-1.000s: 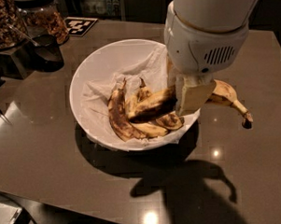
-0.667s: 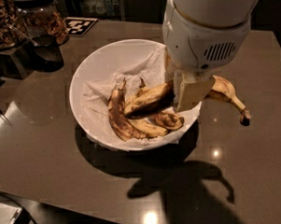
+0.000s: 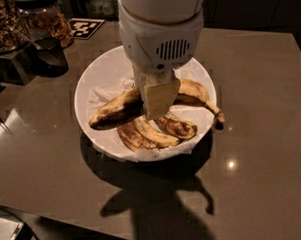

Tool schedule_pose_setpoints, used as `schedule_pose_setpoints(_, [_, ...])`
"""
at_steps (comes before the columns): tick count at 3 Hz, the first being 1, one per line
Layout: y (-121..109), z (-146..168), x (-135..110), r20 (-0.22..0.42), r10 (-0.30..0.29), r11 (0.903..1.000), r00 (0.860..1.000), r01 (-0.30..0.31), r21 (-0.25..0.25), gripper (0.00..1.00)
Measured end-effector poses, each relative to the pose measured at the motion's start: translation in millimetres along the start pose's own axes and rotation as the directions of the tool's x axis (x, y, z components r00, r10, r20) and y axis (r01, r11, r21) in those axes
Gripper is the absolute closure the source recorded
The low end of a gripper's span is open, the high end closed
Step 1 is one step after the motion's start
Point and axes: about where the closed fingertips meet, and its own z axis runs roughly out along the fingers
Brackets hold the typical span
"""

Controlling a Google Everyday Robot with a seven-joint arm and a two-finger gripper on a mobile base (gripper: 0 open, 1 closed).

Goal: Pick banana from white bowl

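The banana (image 3: 115, 109) is long, curved and dull yellow with brown-black blotches. It hangs roughly level across the white bowl (image 3: 86, 87), with its dark stem tip (image 3: 219, 120) past the bowl's right rim. My gripper (image 3: 157, 99) comes down from above over the middle of the bowl and is shut on the banana's middle. Its pale finger (image 3: 159, 96) covers that part of the fruit. Shorter brown-spotted banana pieces (image 3: 150, 133) lie on the crumpled white paper (image 3: 102, 96) in the bowl, below the held banana.
Glass jars of nuts (image 3: 1, 21) and snacks (image 3: 51, 23) stand at the back left, with a black-and-white marker tag (image 3: 86, 27) beside them. The brown table's front edge (image 3: 70, 220) runs across the lower left. A white object (image 3: 5, 233) sits below it.
The banana has moved left across the bowl in my gripper. Its left end no longer hangs over the short pieces.
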Motion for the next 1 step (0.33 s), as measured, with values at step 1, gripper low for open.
schedule_pose_setpoints(1, [-4.1, -10.0, -7.1, 0.016, -0.006, 0.9988, 1.0, 0.005, 0.049, 1.0])
